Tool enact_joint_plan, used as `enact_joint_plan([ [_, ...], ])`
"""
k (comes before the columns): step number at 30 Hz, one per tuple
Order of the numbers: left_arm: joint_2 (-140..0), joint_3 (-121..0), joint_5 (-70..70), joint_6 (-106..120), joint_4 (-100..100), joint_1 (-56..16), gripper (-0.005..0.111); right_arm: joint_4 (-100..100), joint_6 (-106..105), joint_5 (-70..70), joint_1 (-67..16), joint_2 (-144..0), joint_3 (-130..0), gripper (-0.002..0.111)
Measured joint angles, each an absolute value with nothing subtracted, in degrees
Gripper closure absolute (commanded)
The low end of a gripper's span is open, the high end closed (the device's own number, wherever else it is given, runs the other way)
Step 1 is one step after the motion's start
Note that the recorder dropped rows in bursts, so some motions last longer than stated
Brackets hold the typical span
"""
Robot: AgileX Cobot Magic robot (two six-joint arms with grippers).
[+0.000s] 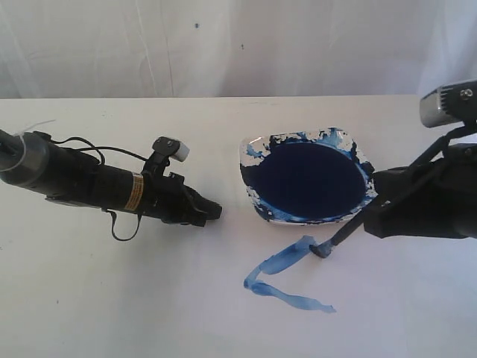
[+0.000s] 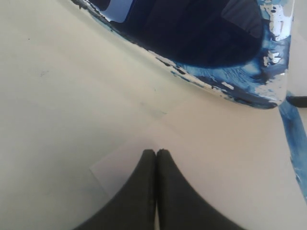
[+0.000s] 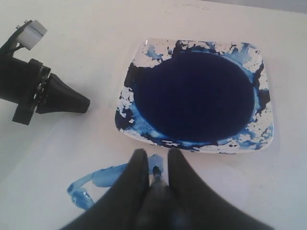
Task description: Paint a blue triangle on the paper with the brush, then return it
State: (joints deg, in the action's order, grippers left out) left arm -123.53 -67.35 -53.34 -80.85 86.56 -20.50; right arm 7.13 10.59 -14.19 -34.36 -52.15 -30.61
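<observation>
Behind the dish [image 1: 244,165], a wrinkled white curtain [image 1: 223,45] closed off the room. Under the dish lay the paper [image 1: 134,306], white, matte and flat. The dish was a square white one with rounded corners, its rim smeared and flecked with blue. A round pool of dark navy paint [image 1: 309,183] filled most of it.

Just in front of the dish, in the exterior view, the blue triangle [image 1: 287,262] was unfinished: two streaky strokes met at a corner away from the dish, and the third side was unpainted. The brush [image 1: 346,233] slanted down beside the dish's front edge, its tip on the upper stroke. The right gripper [image 3: 153,155] was clamped on the brush. To the dish's left, the left gripper [image 2: 156,153] hung low over bare paper, its fingers pressed together with nothing between them.
</observation>
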Motion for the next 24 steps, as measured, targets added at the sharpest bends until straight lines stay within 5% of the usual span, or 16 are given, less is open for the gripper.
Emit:
enact_joint_plan([
  [24,-123.53,-67.35,-53.31,-80.85,86.56,-20.5,0.107,1.15,10.98,-27.67,-34.36,-44.7,-30.71,0.108],
])
